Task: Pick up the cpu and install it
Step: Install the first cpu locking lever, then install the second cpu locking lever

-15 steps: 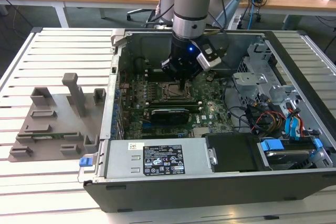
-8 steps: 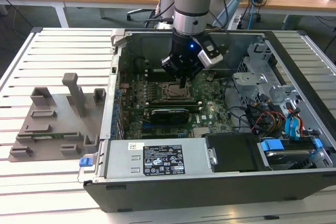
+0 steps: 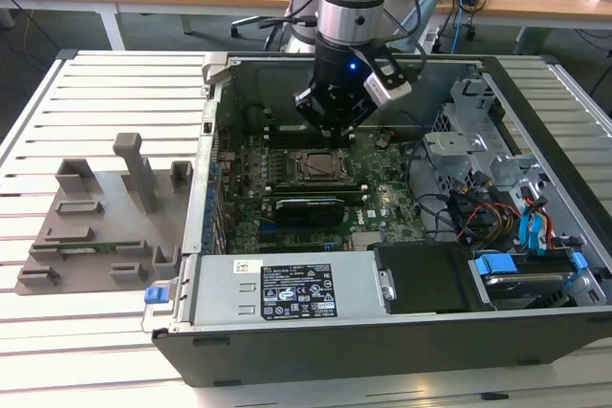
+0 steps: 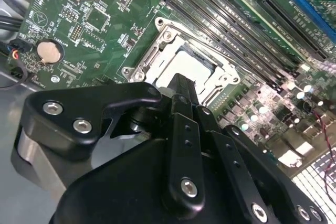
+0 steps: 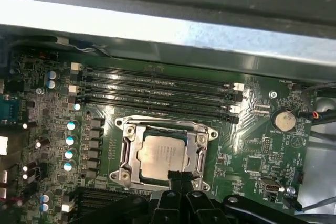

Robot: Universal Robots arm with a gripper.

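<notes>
While my gripper (image 3: 334,128) hovers over the motherboard (image 5: 252,150), I see the cpu (image 5: 162,155) lying flat in its socket frame (image 5: 127,150), directly under fingers (image 5: 177,181) pressed together, holding nothing.

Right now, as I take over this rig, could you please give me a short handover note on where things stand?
Gripper: hovering above the motherboard inside the open computer case; its fingers are shut, holding nothing.
The cpu lies flat inside the socket frame, silvery top up; both wrist views show it there.
The grey tray sits outside the case, on the exterior view's left.
Done: the cpu appears placed in the socket.
Left: confirm it is fully seated; the pictures cannot settle that.
</notes>
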